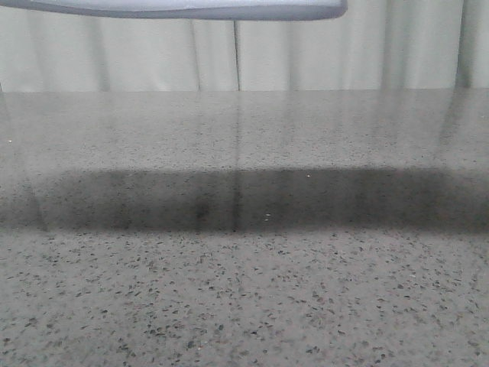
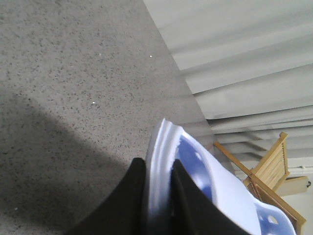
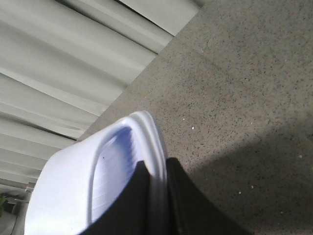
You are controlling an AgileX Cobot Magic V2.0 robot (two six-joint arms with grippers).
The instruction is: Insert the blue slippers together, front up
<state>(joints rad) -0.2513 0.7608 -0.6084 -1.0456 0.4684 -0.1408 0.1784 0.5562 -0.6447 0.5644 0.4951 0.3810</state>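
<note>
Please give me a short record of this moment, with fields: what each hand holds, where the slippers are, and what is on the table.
left hand: shut on the edge of one blue slipper
right hand: shut on the edge of the other blue slipper
slippers' height: both lifted off the table
front view: a pale slipper edge at the top, a wide shadow beneath
joined: cannot tell
</note>
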